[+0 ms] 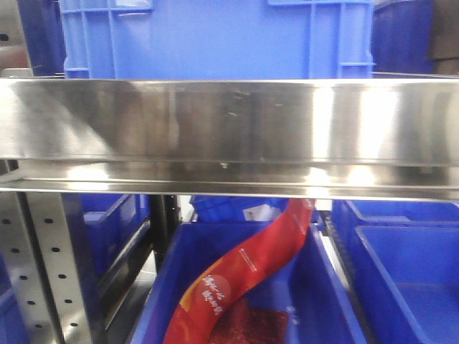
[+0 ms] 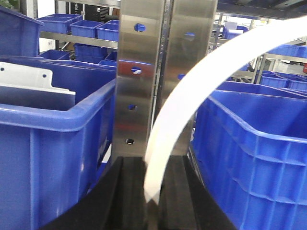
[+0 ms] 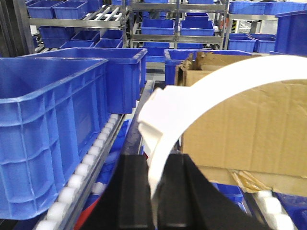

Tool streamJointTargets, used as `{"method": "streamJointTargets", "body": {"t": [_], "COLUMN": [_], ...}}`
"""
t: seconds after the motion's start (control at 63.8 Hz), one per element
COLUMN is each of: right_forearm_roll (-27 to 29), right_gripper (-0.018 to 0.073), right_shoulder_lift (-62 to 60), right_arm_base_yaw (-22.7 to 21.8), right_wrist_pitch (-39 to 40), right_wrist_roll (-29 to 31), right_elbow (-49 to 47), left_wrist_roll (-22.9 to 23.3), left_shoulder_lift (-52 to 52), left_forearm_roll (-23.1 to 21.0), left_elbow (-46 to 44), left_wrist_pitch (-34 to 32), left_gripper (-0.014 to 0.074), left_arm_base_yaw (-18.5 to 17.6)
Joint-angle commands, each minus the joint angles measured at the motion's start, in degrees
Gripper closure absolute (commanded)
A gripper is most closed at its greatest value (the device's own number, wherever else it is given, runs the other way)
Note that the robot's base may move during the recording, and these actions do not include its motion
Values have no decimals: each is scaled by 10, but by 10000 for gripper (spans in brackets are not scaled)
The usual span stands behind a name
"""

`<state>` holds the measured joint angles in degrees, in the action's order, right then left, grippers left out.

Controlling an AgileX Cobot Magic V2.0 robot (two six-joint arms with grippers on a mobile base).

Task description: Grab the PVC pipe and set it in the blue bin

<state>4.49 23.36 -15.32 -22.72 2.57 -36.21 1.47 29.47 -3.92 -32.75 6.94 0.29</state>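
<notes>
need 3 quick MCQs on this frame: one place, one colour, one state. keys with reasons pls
1. In the right wrist view, what stands behind the white strip on the right?
A. a cardboard box
B. a green crate
C. a metal drum

2. What colour is the bag lying in the bin under the steel shelf?
A. yellow
B. red
C. white

3. What state is the left gripper in?
A. empty
B. out of view
C. shut on the PVC pipe

Key: 1 A, a brown box fills that side. 2 B, the bag is red with white print. 3 A, the white strip is part of the gripper, which holds nothing.
</notes>
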Motion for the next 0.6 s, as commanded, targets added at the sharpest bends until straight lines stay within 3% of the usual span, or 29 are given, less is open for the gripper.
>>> {"method": "streamJointTargets", "body": {"t": [0.0, 0.58], "right_forearm_roll": [-2, -2], "right_gripper": [728, 728], "right_shoulder_lift": [-1, -1], "right_arm_base_yaw": [0, 0], "right_wrist_pitch": [18, 18], "right_wrist_roll": [5, 5], "right_elbow": [-1, -1], "left_wrist_roll": [2, 2], "left_shoulder_lift": [-2, -2], "left_forearm_roll": [-2, -2], "left_elbow": [-1, -1], "left_wrist_pitch": [-19, -20], "left_gripper": [707, 707], "left_arm_base_yaw": [0, 0]}}
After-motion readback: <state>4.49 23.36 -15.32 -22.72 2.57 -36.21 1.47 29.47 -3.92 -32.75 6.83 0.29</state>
